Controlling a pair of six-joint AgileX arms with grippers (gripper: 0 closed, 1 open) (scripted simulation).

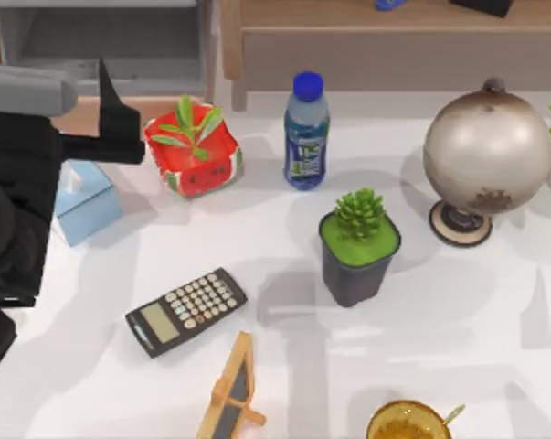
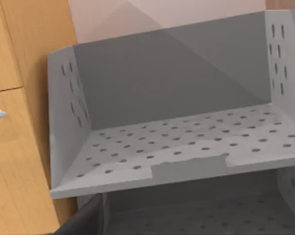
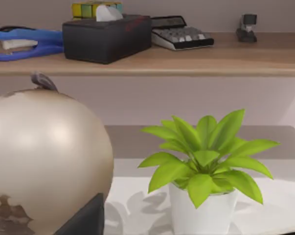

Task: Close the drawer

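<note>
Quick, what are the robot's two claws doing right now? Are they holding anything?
Left gripper: by the grey rack at the table's back left, holding nothing; open or shut cannot be told.
Right gripper: cannot be told.

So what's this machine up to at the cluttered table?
It is meant to close a drawer. The left arm's tool reaches toward the grey perforated rack at the table's far left, which stands empty. Nearby sit a watermelon planter, a water bottle and a globe.

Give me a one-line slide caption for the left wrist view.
Left wrist camera facing the grey perforated metal rack beside a light wooden cabinet panel.
</note>
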